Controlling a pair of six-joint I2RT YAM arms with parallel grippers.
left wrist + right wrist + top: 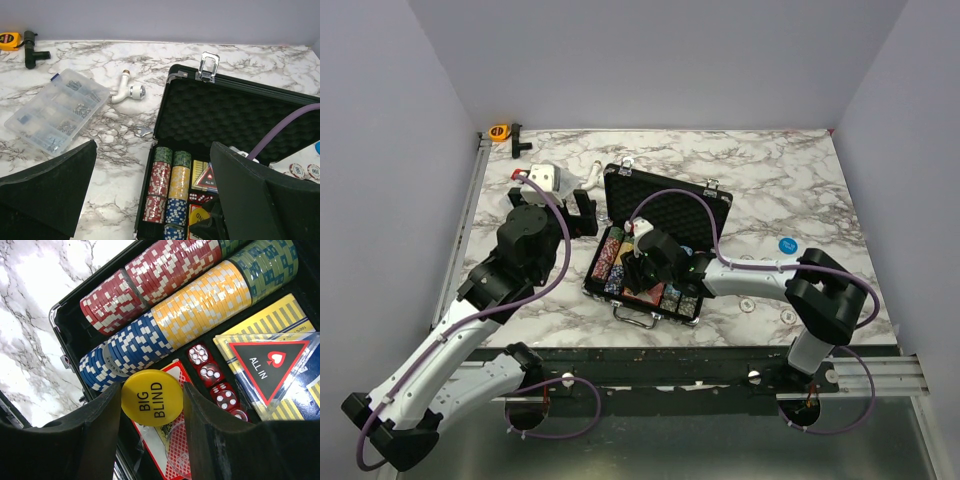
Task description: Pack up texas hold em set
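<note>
Left pincer: my left pincer (576,215) is released, jaws wide apart, hanging over the white marbled desk (770,170) just beside the case's left edge and holding nothing.
Case: the black silver-trimmed briefcase (225,112) lies open mid-desk, with its foam-lined lid tipped back toward the far wall.
Tray contents: the rows of red, blue, yellow and green poker chips (200,305) fill the left side, their long axis running front to back. The red translucent dice (210,372) and the red-backed card deck (172,455) sit just to the right of them.
Right pincer: my right pincer (152,390) is clenched on the round yellow plastic disc lettered BIG BLIND (150,405), pinched at its edges.
Key relation: the disc hangs inside the tray's outline, directly over the card deck and just beside the blue chips, so I judge the next move to be mostly straight down. I cannot see a free slot beneath it.
Nearer arm: the right one, already above the tray.
Far right: a round blue disc (787,244) lies on the desk, well apart from the case, on my right arm's side.
</note>
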